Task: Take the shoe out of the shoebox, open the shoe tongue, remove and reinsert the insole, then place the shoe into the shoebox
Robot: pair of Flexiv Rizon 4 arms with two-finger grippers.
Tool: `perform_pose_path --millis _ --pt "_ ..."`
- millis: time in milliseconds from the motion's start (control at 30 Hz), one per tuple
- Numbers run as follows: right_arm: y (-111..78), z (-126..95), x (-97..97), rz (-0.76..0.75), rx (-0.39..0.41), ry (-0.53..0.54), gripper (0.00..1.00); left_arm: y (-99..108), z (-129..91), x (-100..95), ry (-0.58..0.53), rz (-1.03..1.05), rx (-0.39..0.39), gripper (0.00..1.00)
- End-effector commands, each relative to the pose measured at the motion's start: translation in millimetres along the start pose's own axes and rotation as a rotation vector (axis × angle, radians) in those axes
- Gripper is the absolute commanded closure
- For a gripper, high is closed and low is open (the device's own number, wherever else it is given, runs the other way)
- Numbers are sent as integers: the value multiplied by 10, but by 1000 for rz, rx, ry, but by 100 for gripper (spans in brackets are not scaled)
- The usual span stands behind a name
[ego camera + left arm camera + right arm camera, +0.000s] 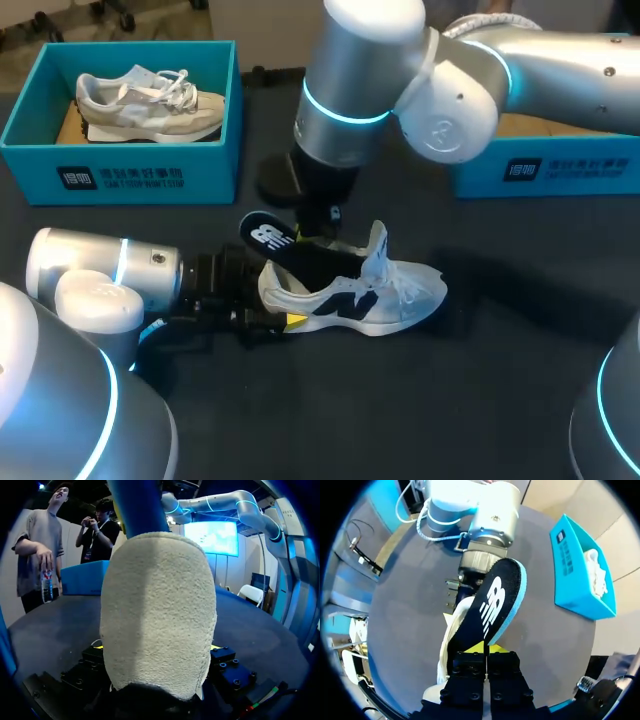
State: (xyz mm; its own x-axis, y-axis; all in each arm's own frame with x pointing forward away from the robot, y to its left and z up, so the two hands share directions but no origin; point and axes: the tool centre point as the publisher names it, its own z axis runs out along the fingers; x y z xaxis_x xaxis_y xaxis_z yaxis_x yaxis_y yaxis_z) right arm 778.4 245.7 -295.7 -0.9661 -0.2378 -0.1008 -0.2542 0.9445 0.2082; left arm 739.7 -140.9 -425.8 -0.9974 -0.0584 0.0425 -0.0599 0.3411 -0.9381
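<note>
Shoebox [130, 178] sits far left on the table [500, 400]. Left gripper [157, 650] clamps the heel of the white shoe [375, 300], which lies mid-table outside the box. Right gripper [485, 649] pinches the dark insole [492, 605], which sticks up out of the shoe's opening.

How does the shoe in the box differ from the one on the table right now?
The boxed shoe is beige and lies untouched in the teal shoebox. The table shoe is white with black marks, its heel clamped by the left gripper. The table shoe's black insole sticks half out, held by the right gripper; the boxed shoe shows none. Both are laced sneakers.
</note>
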Motion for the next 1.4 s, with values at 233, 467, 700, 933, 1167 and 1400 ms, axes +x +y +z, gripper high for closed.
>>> perform_pose_path --millis 233,467,700,933,1167,1400 --pt "48 -10 -18 56 -62 56 32 154 76 -104 0 -1 -3 100" --pt "-14 -117 -22 136 -173 97 0 154 76 -104 0 -1 -3 100" --pt "-77 -146 -44 198 -193 113 0 154 76 -104 0 -1 -3 100" --pt "-77 -146 -44 198 -193 113 0 154 76 -104 0 -1 -3 100" --pt "-82 -75 -27 280 -336 221 0 154 76 -104 0 -1 -3 100" --pt "-42 -80 56 410 -503 228 0 154 76 -104 0 -1 -3 100"
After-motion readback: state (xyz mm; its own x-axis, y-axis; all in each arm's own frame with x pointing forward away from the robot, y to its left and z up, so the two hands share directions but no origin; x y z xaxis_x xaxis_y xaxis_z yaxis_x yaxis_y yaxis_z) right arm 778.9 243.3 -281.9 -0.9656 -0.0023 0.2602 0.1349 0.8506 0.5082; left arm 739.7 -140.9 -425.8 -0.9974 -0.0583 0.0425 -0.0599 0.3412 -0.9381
